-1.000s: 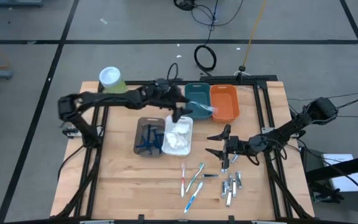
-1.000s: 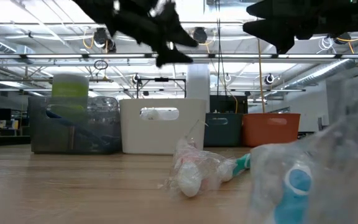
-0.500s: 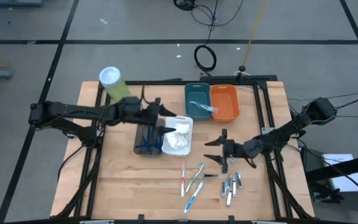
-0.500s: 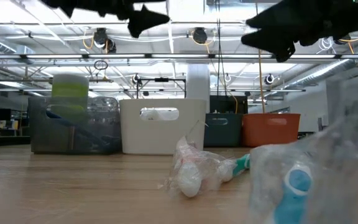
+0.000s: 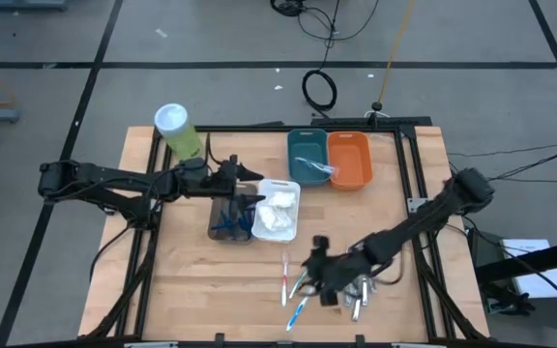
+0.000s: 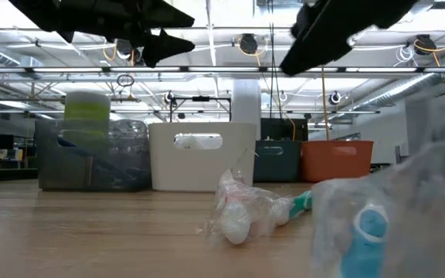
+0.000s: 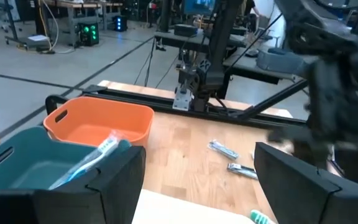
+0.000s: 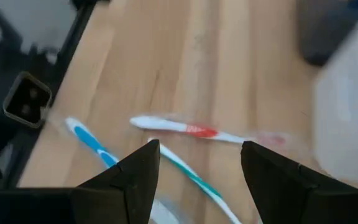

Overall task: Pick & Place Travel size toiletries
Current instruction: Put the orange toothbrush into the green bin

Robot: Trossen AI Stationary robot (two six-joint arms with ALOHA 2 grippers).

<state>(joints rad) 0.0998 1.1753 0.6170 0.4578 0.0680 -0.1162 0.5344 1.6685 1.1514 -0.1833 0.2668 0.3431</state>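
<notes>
- Three toothbrushes are left loose on the near-middle of the table: the red toothbrush, the green toothbrush and the blue toothbrush. That's what I'm going after right now.
- My right gripper is hanging over that bunch, fingers spread wide and nothing between them. In my right wrist view the red toothbrush lies crosswise just ahead of the fingertips, with the blue toothbrush and the green toothbrush angled nearer in.
- My left gripper is parked over the brown bin, also open and empty, just waiting as far as I can tell.
- Sorting so far: dark blue razors in the brown bin, white pads in the white bin, one toothbrush already in the teal bin. The orange bin looks empty to me.
- The silvery tubes are in a little heap just right of the toothbrushes, partly hidden under my right arm.
- So I'd call this the reach step for a toothbrush, probably the red one since it's most squarely lined up.
- Next move as I see it: drop straight down, straddle the handle across its thin width, close, lift.
- Then it's a long carry to the far teal bin, I'd guess.
- Tricky bit: they lie close and flat on the wood, so I could nudge a neighbour or pinch two at once.
</notes>
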